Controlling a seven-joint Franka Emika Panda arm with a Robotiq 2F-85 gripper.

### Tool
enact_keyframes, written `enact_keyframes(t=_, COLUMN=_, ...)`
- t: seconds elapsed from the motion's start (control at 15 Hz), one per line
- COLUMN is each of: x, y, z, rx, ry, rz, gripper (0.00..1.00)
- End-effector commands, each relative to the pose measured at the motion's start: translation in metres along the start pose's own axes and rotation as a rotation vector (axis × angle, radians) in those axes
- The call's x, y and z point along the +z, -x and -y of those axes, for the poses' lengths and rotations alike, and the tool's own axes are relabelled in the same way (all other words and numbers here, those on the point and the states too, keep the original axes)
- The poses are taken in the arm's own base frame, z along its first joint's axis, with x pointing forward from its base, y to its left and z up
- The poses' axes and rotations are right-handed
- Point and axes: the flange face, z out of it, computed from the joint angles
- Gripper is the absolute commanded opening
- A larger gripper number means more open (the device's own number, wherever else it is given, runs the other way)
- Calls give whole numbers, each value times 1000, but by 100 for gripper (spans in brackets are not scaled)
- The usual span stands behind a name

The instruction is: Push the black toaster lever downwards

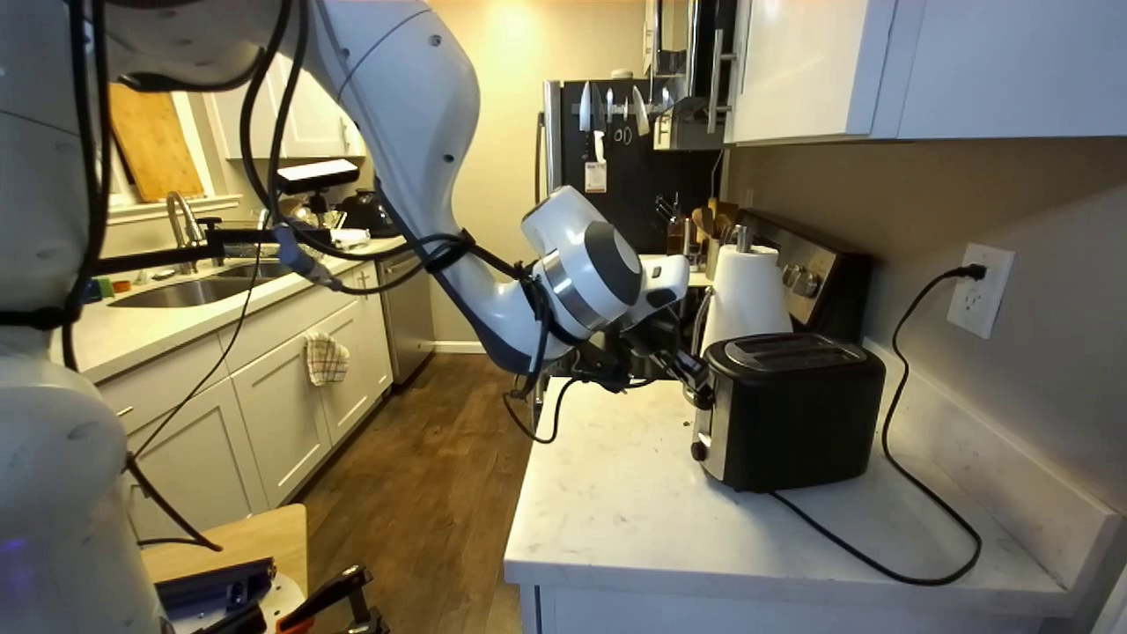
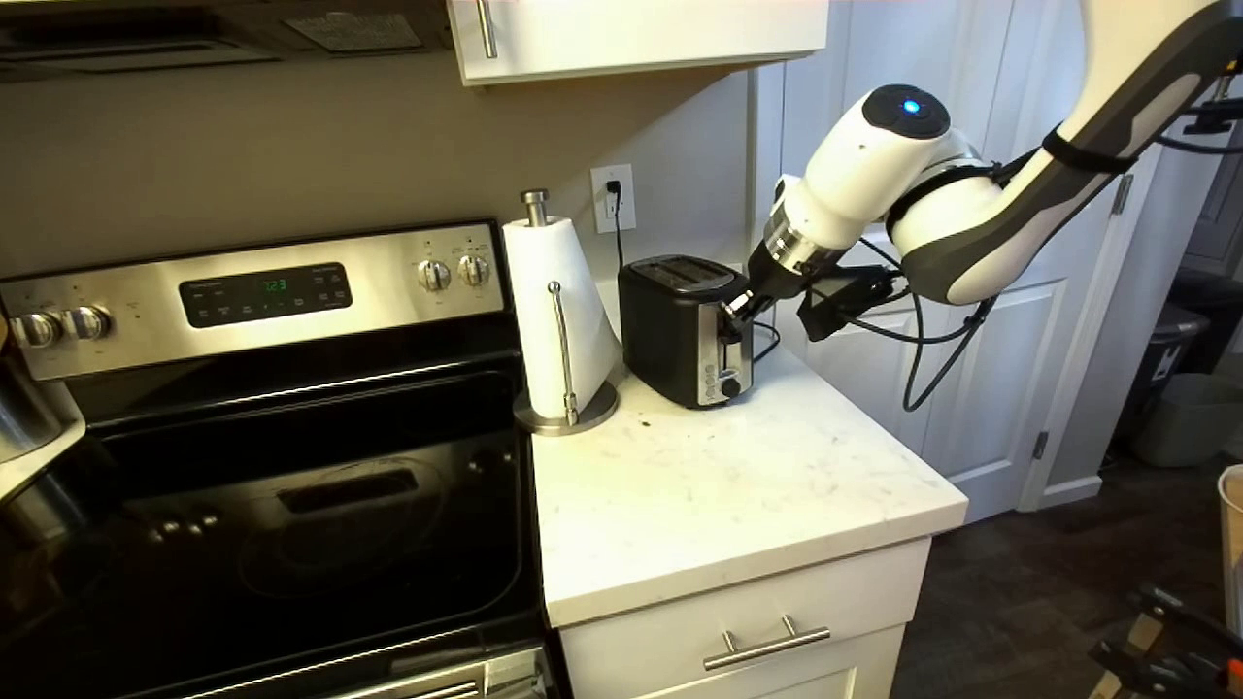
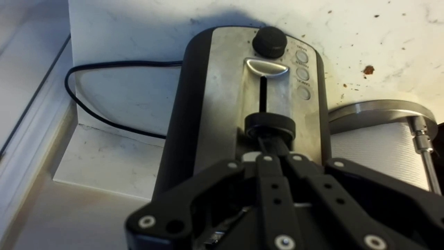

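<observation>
The black toaster with a silver front panel stands on the counter and shows in both exterior views (image 1: pixel 806 423) (image 2: pixel 665 340) and in the wrist view (image 3: pixel 223 100). Its black lever (image 3: pixel 270 124) sits at the upper part of its slot, with bare slot visible below it. My gripper (image 3: pixel 273 147) has its fingers together, and the tips are right at the upper side of the lever, seemingly touching it. The contact itself is hidden. In both exterior views the gripper (image 1: pixel 702 392) (image 2: pixel 736 313) reaches down at a slant to the toaster's front, mostly covering the lever.
A paper towel roll (image 1: pixel 747 295) on a metal stand is beside the toaster, and it also shows in an exterior view (image 2: pixel 558 320). The stove (image 2: pixel 291 485) adjoins the counter (image 2: pixel 738 485). The toaster's cord (image 1: pixel 933 577) runs to a wall outlet (image 1: pixel 980 291). A cabinet (image 1: pixel 968 70) hangs above.
</observation>
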Motion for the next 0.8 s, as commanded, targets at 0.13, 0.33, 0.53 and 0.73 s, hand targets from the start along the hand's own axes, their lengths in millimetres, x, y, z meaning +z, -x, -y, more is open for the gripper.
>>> enact_keyframes(t=0.13, x=13, y=17, z=3, rx=37, ry=0, rz=2, gripper=0)
enact_keyframes(t=0.33, x=24, y=26, z=8, rx=53, ry=3, rz=10, gripper=0)
enact_keyframes(t=0.53, x=43, y=40, z=13, rx=82, ry=0, rz=21, gripper=0)
enact_keyframes(t=0.73, x=63, y=50, z=12, rx=99, ry=0, rz=24, gripper=0)
